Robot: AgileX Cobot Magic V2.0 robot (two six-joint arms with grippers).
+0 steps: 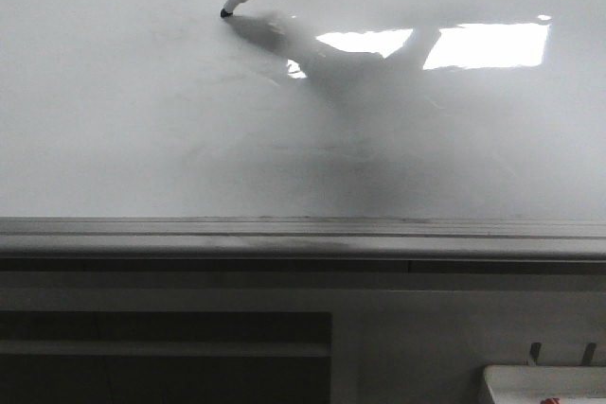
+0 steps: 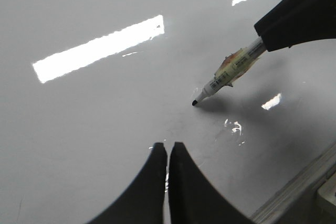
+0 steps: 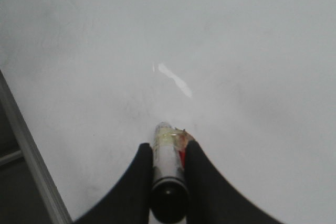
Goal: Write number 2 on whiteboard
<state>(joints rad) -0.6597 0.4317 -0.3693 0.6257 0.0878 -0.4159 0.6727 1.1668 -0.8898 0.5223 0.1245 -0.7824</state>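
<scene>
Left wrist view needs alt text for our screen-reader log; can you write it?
A white marker with a black tip, held by the right end effector, touches a glossy white whiteboard with no stroke visible. The left end effector is shut, empty.

Right gripper (image 3: 168, 169) is clamped on the marker (image 2: 227, 74), both black fingers (image 3: 137, 182) pressed against the barrel with its rear cap sitting between them, and the marker angles down out of the gripper so the black tip meets the whiteboard (image 1: 142, 120). Left gripper (image 2: 168, 153) hangs over the board with nothing in it, its two dark curved fingers (image 2: 149, 182) brought together so the tips touch or very nearly touch. Seen from the left wrist, the right gripper reaches in from the far side, near the left one but apart from it.
</scene>
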